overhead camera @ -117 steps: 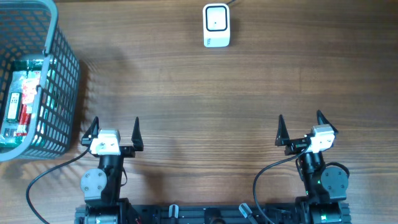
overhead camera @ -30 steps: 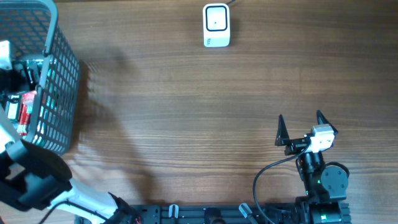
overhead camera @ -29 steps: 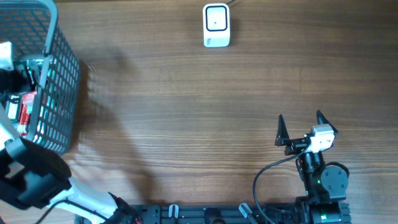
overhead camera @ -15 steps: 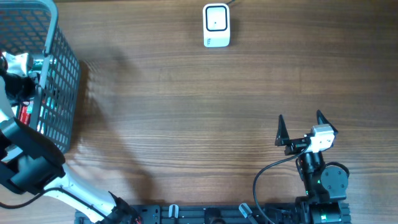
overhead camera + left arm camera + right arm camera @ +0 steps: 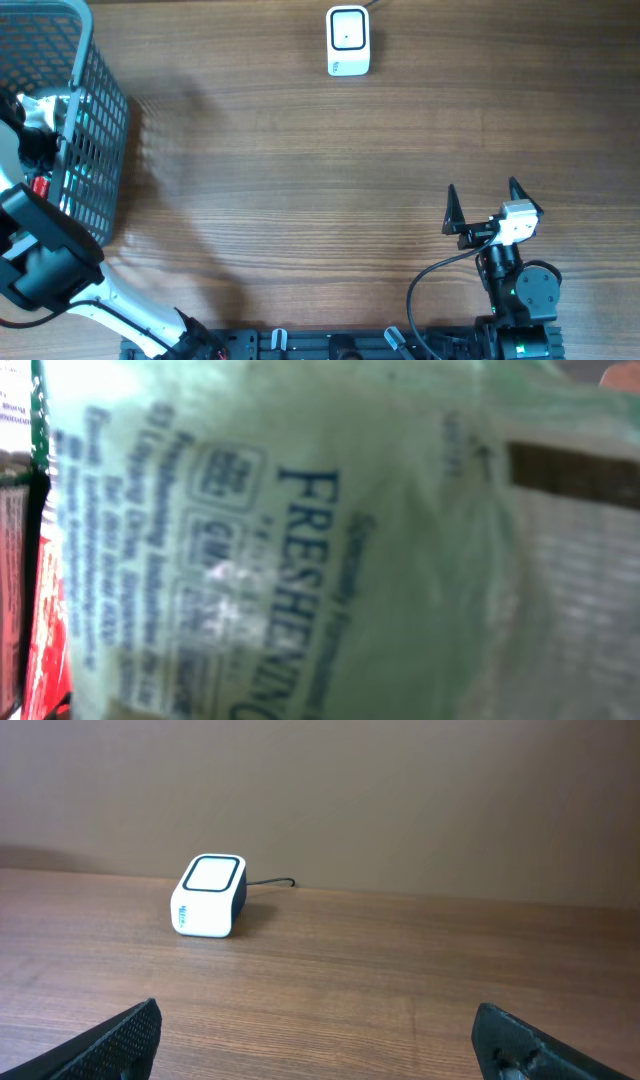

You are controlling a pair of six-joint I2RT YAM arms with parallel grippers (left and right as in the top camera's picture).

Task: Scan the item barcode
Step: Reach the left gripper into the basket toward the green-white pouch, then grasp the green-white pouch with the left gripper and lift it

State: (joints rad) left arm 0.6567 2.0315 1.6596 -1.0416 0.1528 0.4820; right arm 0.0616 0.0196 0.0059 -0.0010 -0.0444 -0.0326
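Note:
My left gripper (image 5: 38,135) is down inside the grey mesh basket (image 5: 102,120) at the far left, and its fingers are hidden by the wrist and arm. A pale green packet (image 5: 330,540) with blue print fills the left wrist view at very close range. No fingers show there, so I cannot tell whether the jaws hold it. A red pack (image 5: 35,610) lies beside it. The white barcode scanner (image 5: 348,41) stands at the back middle of the table and also shows as the scanner (image 5: 209,896) in the right wrist view. My right gripper (image 5: 482,190) rests open near the front right, nothing between its fingers.
The basket's tall mesh walls surround my left gripper. A thin cable runs from the scanner toward the back edge. A wide stretch of wooden table (image 5: 300,180) lies between the basket, the scanner and my right arm.
My left arm has shifted a little to the right and lower inside the basket, toward the green packet. The right arm has not moved.

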